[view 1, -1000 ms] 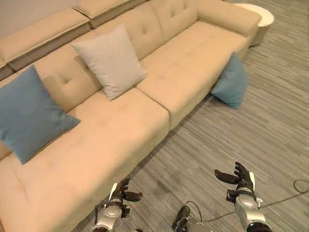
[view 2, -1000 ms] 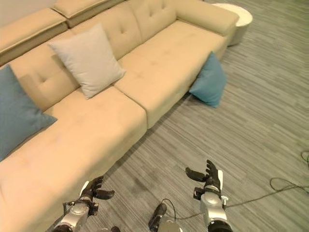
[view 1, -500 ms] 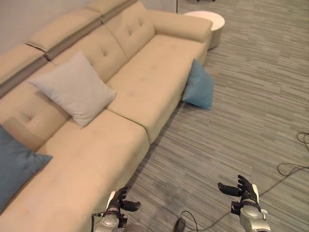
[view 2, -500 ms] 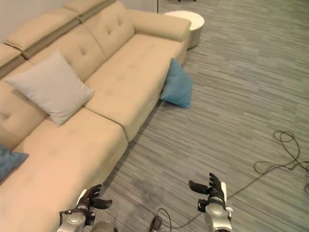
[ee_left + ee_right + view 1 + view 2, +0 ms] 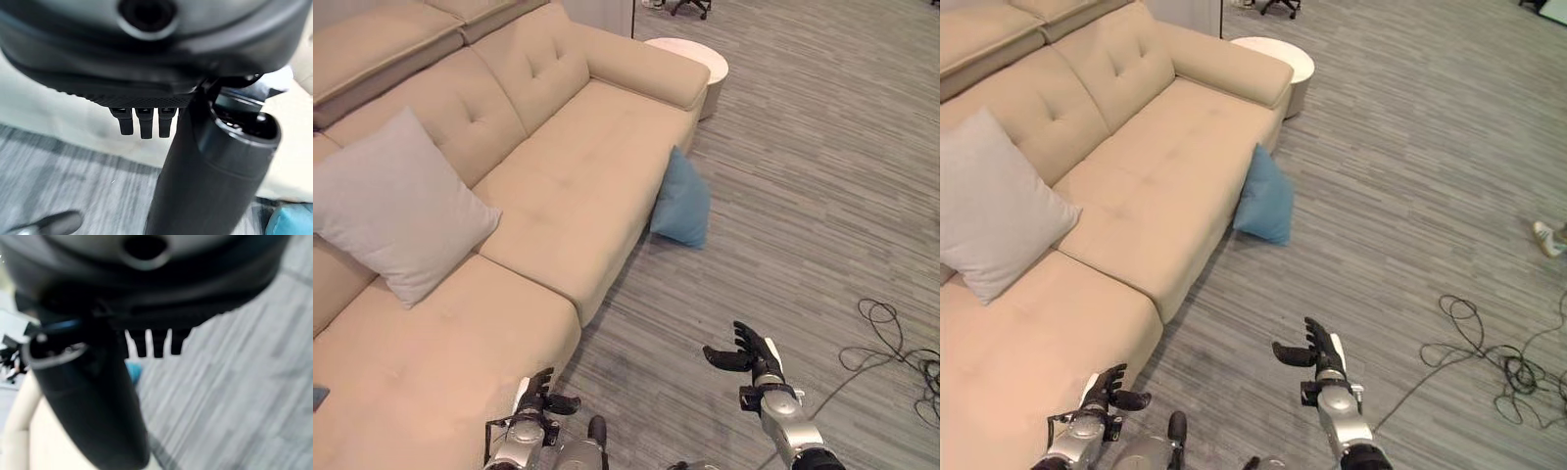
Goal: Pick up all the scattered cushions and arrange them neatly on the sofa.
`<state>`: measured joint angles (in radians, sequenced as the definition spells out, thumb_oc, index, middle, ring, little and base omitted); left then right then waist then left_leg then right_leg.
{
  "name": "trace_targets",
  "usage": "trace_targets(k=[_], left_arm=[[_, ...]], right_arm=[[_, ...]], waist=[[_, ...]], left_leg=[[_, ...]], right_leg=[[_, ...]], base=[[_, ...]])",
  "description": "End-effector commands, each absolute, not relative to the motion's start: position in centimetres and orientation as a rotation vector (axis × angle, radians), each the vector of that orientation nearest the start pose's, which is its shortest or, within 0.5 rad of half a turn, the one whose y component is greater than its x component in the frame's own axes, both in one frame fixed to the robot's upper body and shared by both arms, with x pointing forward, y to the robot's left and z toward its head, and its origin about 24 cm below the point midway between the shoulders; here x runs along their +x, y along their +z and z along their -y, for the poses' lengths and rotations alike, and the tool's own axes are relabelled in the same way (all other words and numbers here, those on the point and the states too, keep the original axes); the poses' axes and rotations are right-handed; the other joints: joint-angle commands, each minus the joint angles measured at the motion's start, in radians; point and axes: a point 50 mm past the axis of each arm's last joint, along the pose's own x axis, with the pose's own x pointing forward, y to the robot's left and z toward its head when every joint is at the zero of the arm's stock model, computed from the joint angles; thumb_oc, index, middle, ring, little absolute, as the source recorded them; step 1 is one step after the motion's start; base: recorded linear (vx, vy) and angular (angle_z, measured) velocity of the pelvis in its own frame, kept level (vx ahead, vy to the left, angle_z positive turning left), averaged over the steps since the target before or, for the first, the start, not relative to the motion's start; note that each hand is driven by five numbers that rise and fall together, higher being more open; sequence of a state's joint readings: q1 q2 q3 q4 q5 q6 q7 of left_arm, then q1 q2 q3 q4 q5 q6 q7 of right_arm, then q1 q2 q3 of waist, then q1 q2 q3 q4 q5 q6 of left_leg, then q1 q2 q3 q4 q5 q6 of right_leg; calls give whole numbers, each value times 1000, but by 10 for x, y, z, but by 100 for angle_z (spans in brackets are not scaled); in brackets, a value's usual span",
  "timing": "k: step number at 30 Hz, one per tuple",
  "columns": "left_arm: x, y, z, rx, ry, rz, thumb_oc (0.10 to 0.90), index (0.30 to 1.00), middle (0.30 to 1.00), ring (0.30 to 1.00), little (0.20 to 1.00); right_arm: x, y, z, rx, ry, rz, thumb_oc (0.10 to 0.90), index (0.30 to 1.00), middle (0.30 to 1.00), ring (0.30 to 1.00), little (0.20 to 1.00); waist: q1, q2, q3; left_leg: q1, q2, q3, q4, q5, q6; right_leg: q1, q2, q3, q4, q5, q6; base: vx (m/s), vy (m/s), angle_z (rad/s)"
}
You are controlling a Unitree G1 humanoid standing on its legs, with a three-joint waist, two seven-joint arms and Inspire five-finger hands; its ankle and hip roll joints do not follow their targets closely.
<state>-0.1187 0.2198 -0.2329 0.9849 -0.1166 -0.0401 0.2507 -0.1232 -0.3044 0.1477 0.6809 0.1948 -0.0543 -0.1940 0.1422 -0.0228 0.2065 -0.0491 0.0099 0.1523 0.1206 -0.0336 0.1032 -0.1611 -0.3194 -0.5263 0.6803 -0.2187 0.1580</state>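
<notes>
Two hands show low in the head views, both empty with fingers loosely spread: the left hand (image 5: pixel 536 392) hangs close beside the front edge of the sofa (image 5: pixel 558 186), and the right hand (image 5: pixel 751 355) is held out over bare floor (image 5: pixel 803 215), palm turned inward.

Ahead of both hands, and further off, one blue cushion (image 5: pixel 682 201) lies on the floor. It stands on edge, leaning against the front of the sofa's far seat, its broad face turned outward toward the room. From the right hand it lies forward and toward the left; from the left hand it lies forward and toward the right, along the sofa front. Well apart from either, it is out of reach for now, so I judge the robot must walk closer before grasping.

Beyond the left hand on its own side, a grey cushion (image 5: pixel 396 206) already rests against the sofa back.
</notes>
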Motion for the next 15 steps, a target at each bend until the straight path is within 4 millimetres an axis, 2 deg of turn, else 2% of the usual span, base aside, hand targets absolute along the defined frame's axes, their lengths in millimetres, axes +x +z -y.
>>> trace_targets(k=[1, 2, 3, 4, 5, 6, 7, 8, 9, 10, 11, 12, 13, 14, 15], left_arm=[[223, -98, -190, 359, 102, -637, 800, 900, 900, 900, 900], [223, -98, -190, 359, 102, -637, 800, 900, 900, 900, 900], [226, -96, -187, 372, 87, -615, 800, 900, 900, 900, 900], [226, -96, -187, 371, 87, -615, 800, 900, 900, 900, 900], [226, -94, -189, 374, 89, -604, 800, 900, 900, 900, 900], [227, -94, -189, 382, 74, -599, 800, 900, 900, 900, 900], [226, -94, -189, 382, 74, -599, 800, 900, 900, 900, 900], [224, -95, -188, 381, 72, -606, 800, 900, 900, 900, 900], [221, -97, -190, 374, 79, -615, 800, 900, 900, 900, 900], [220, -97, -189, 366, 80, -613, 800, 900, 900, 900, 900], [214, -100, -192, 322, 104, -640, 800, 900, 900, 900, 900], [214, -99, -194, 310, 111, -635, 800, 900, 900, 900, 900], [214, -98, -194, 301, 114, -629, 800, 900, 900, 900, 900], [213, -98, -196, 296, 121, -634, 800, 900, 900, 900, 900], [210, -100, -197, 284, 128, -648, 800, 900, 900, 900, 900]], right_arm=[[258, -25, 254, -314, -250, -335, 800, 900, 900, 900, 900], [258, -25, 254, -314, -251, -335, 800, 900, 900, 900, 900], [255, -26, 261, -322, -271, -348, 800, 900, 900, 900, 900], [255, -26, 261, -323, -272, -349, 800, 900, 900, 900, 900], [251, -26, 265, -329, -279, -357, 800, 900, 900, 900, 900], [249, -28, 266, -333, -284, -364, 800, 900, 900, 900, 900], [249, -28, 266, -333, -285, -365, 800, 900, 900, 900, 900], [246, -31, 266, -336, -277, -384, 800, 900, 900, 900, 900], [245, -33, 265, -355, -271, -395, 800, 900, 900, 900, 900], [244, -34, 265, -363, -258, -397, 800, 900, 900, 900, 900], [246, -34, 260, -391, -217, -392, 800, 900, 900, 900, 900], [246, -34, 258, -392, -209, -390, 800, 900, 900, 900, 900], [247, -34, 256, -390, -199, -389, 800, 900, 900, 900, 900], [247, -35, 254, -383, -192, -388, 800, 900, 900, 900, 900], [249, -35, 252, -368, -192, -391, 800, 900, 900, 900, 900]], waist=[[-8, 52, 1], [-9, 53, -2], [-27, 49, -4], [-24, 55, -2], [-46, 56, 2], [-50, 44, 0], [-50, 46, 2], [-53, 36, -6], [-61, 37, -13], [-66, 42, -14], [-54, 44, -9], [-44, 41, 1], [-34, 30, 20], [-29, 26, 30], [-13, 26, 41]], left_leg=[[67, 75, 20, 89, -202, -136], [62, 76, 18, 89, -199, -136], [80, 102, -17, 93, -217, -171], [85, 109, -14, 97, -223, -173], [116, 141, -30, 104, -232, -201], [121, 149, -36, 120, -243, -212], [123, 152, -38, 123, -245, -213], [131, 167, -40, 133, -231, -226], [137, 204, -46, 152, -181, -246], [118, 236, -56, 197, -137, -252], [55, 317, -64, 390, 26, -244], [7, 356, -62, 482, 82, -213], [-32, 387, -29, 571, 89, -178], [-51, 431, 29, 623, 79, -163], [-82, 458, 50, 675, 47, -178]], right_leg=[[35, -69, 23, -264, 119, 14], [36, -65, 19, -272, 125, 13], [8, -144, 81, -412, 194, 31], [17, -135, 80, -422, 199, 32], [-5, -186, 108, -468, 271, 64], [18, -169, 110, -490, 259, 69], [24, -165, 106, -493, 259, 69], [39, -149, 103, -492, 249, 78], [37, -117, 104, -468, 236, 80], [37, -91, 107, -457, 215, 66], [80, 7, 74, -486, 149, -5], [107, 51, 56, -504, 127, -42], [147, 97, 47, -534, 102, -79], [176, 135, 33, -556, 82, -102], [208, 170, 44, -571, 50, -110]], base=[[342, -351, 40], [516, -626, 36], [272, -344, 36], [530, -639, 44], [393, -439, 46], [385, -444, 43], [257, -284, 32], [266, -315, 24], [322, -412, 18], [352, -671, 10], [267, -702, -7], [270, -850, -19], [215, -681, -30], [315, -637, -23], [252, -387, -24]])
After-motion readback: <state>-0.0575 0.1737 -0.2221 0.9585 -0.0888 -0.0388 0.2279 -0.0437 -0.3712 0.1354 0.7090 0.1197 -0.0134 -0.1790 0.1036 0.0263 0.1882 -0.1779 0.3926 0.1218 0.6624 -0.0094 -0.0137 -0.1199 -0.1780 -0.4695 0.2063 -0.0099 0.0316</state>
